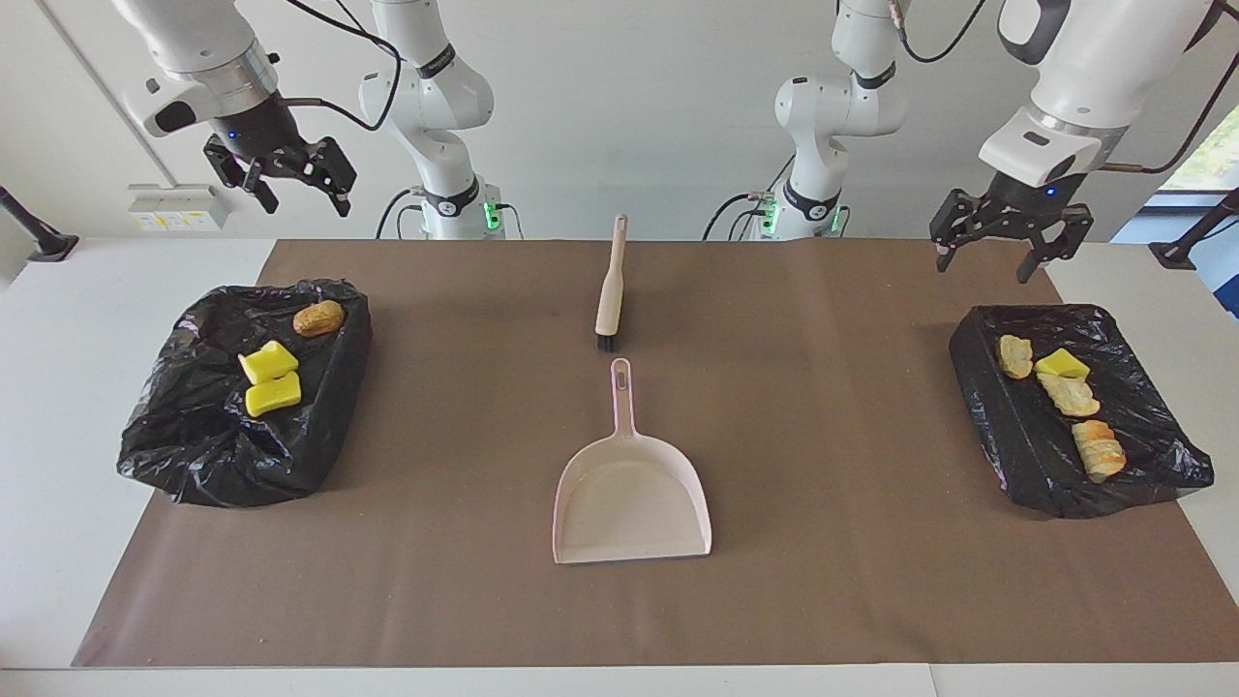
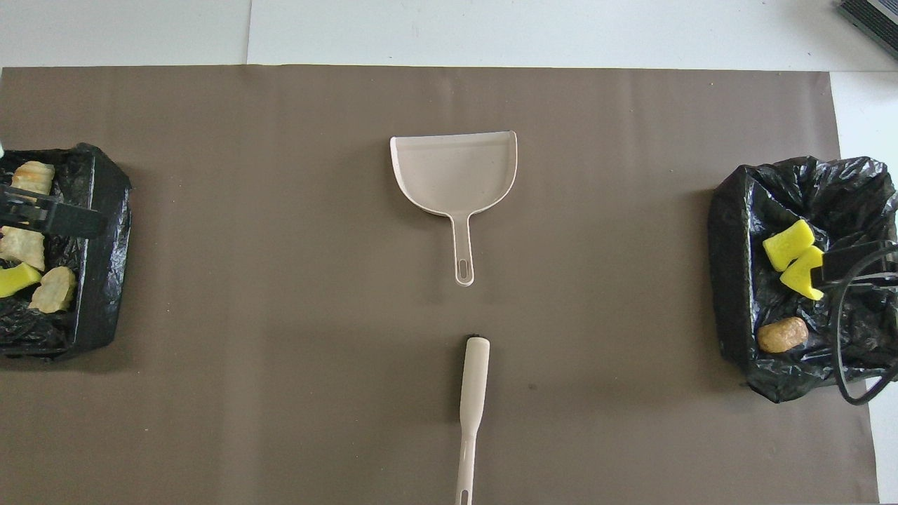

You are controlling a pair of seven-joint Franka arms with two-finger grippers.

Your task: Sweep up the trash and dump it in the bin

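The pale dustpan [image 1: 629, 494] lies empty at the mat's middle, also in the overhead view [image 2: 454, 172]. The brush [image 1: 610, 286] lies nearer to the robots, apart from the dustpan's handle. The trash lies in two black-bagged bins. The bin at the right arm's end [image 1: 194, 455] holds two yellow sponge pieces [image 1: 271, 379] and a brown lump [image 1: 318, 318]. The bin at the left arm's end [image 1: 1016, 455] holds a yellow piece [image 1: 1061, 364] and three tan lumps [image 1: 1099, 450]. My left gripper [image 1: 1007, 257] hangs open and empty above that bin. My right gripper [image 1: 302, 201] waits open and empty above its bin.
A brown mat [image 1: 832, 542] covers most of the white table [image 1: 58, 407]. In the overhead view the bins sit at the mat's two ends [image 2: 105, 280] [image 2: 729, 245], and the brush [image 2: 471, 400] lies near the robots' edge.
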